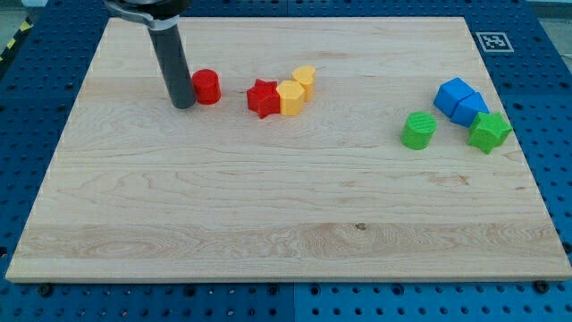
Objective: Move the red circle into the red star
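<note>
My tip (183, 105) touches the red circle (206, 87) at its nine o'clock; there is no hand. Push steadily toward three o'clock, centred, into the nearby red star (263, 98).

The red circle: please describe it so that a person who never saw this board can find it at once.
On the wooden board, look at the upper part toward the view's left, where my tip stands. The red circle sits directly at the tip's right. It is a short round cylinder alone, while the red star further right is spiky and touches a yellow block.
</note>
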Robot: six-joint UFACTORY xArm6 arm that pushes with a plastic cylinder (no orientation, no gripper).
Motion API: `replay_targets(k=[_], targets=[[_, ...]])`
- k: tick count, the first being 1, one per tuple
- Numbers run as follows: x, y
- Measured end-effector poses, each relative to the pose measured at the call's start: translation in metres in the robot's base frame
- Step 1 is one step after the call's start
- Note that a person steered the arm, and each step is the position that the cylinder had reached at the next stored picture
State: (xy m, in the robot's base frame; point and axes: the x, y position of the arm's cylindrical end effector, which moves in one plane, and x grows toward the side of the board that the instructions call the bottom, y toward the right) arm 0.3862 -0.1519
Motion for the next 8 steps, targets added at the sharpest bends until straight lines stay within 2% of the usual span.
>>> replay_targets(k=[1, 2, 4, 6, 8], targets=[[-0.001, -0.003], [-0.026, 0.015], [-0.048, -0.004], [-0.045, 0.053], [-0.045, 0.08]])
